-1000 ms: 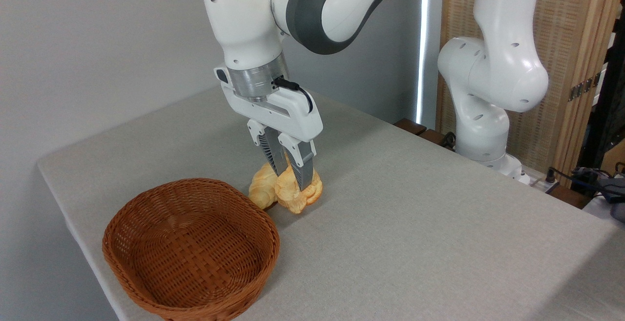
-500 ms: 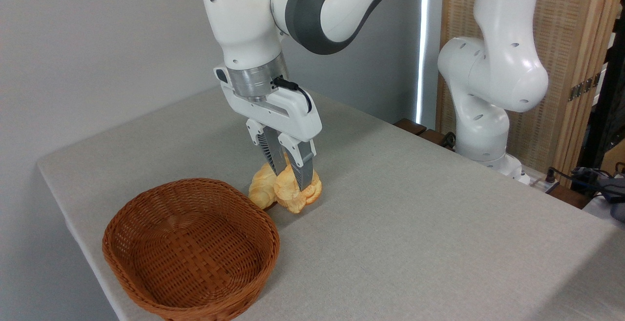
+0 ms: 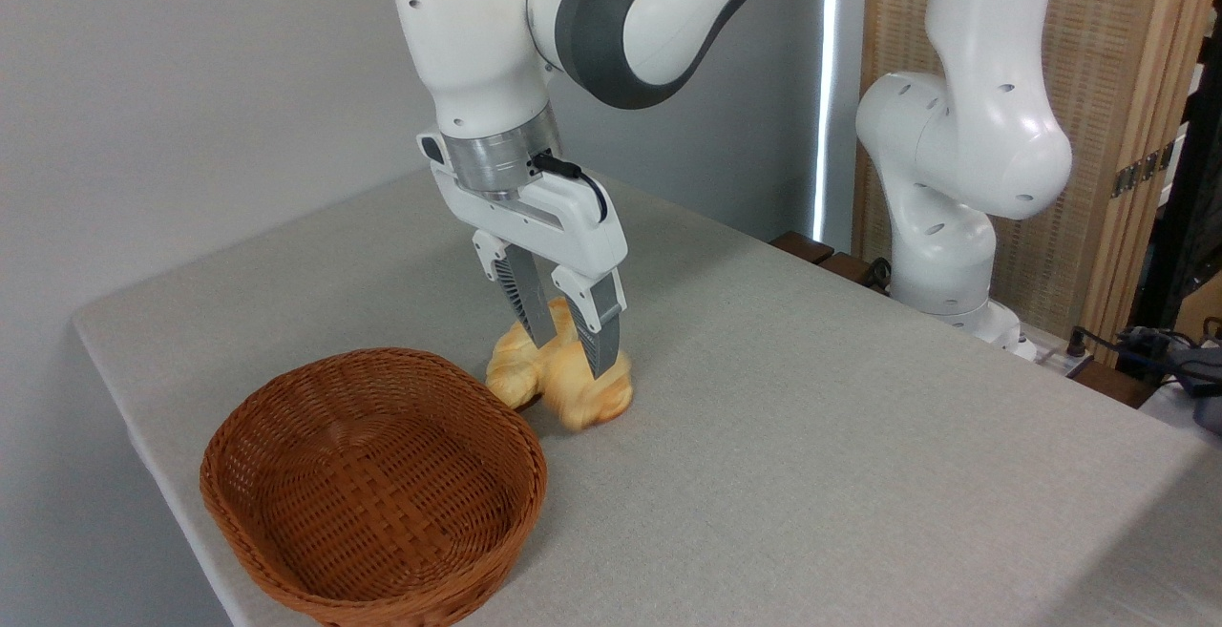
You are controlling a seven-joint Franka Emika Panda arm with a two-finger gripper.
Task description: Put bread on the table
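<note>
Two breads: both lie at the middle of the frame, just behind the far rim of the basket (image 3: 372, 489).
Bread of the task: the bread (image 3: 592, 396) is the round lobed bun, low on the table (image 3: 811, 436); it looks blurred, so I cannot tell if it fully rests or is settling.
Other bread: the braided loaf (image 3: 511, 371) lies just to the left of it, touching or almost touching.
Gripper: the gripper (image 3: 571, 352) points down over the bun, and its fingers (image 3: 600, 331) stand apart, one at each side of the bun's top; it seems to have let go.
Basket: it has nothing inside, in the lower left of the frame.
Done: the bun is out of the basket and on the grey surface, I judge.
Left: only to lift the arm straight up, away from the bun, without pushing it.
</note>
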